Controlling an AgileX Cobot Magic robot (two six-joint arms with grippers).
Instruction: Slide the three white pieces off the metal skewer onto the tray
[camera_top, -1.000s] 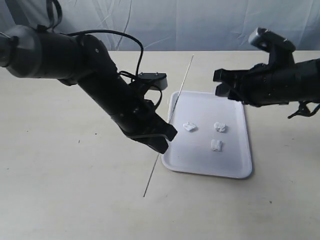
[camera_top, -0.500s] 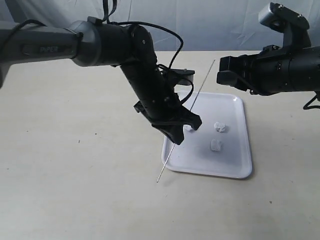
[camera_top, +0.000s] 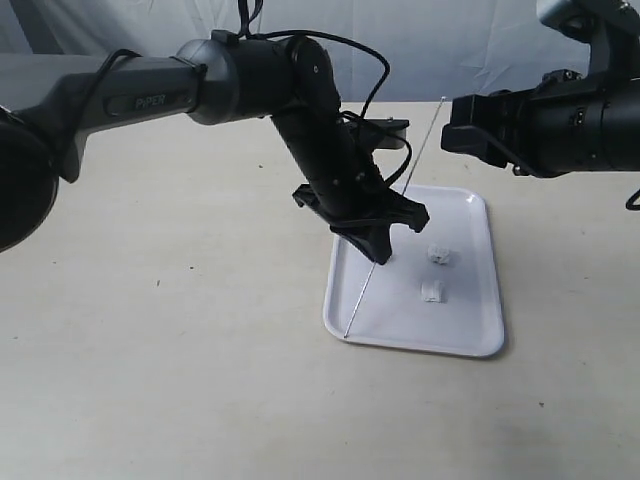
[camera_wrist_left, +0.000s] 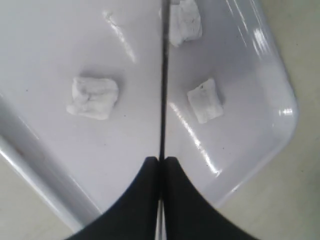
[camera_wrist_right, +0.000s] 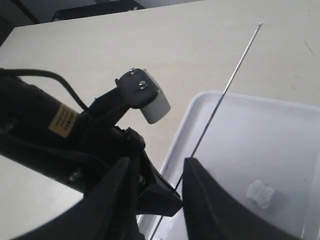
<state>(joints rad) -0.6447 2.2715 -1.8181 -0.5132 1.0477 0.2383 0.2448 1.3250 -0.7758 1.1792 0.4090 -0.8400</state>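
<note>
My left gripper is shut on the metal skewer, which slants up from the tray's near-left rim toward the far side. The rod is bare. All three white pieces lie on the tray: one to one side of the rod, two to the other. In the exterior view two pieces show on the tray; the third is hidden behind my left gripper. My right gripper hovers open beyond the tray's far edge, its fingers apart from the skewer.
The tray sits on a beige table. A pale cloth backdrop closes off the far side. My left arm reaches over the table's middle, with black cables looping near its wrist.
My left gripper has carried the skewer to the right, from beside the tray's left edge to over the tray. The right arm has lifted and drawn slightly right.
</note>
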